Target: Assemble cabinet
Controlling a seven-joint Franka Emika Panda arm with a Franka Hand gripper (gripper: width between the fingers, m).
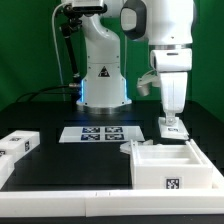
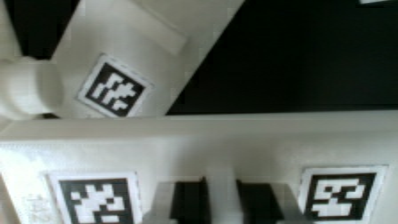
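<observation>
The cabinet box [image 1: 170,162], white with a black-and-white tag on its front, stands at the front on the exterior view's right. My gripper [image 1: 172,120] hangs just behind it, with a small tagged white cabinet part [image 1: 172,129] at its fingertips. In the wrist view my gripper [image 2: 224,205] has its dark fingers [image 2: 185,203] close together, with a thin white strip of a tagged white part [image 2: 196,150] between them. It looks shut on that part. A second tagged white panel [image 2: 134,65] lies slanted beyond it.
Loose white tagged cabinet panels [image 1: 16,146] lie at the exterior view's left. The marker board [image 1: 100,132] lies flat in the middle in front of the robot base [image 1: 103,85]. A white table edge [image 1: 90,205] runs along the front.
</observation>
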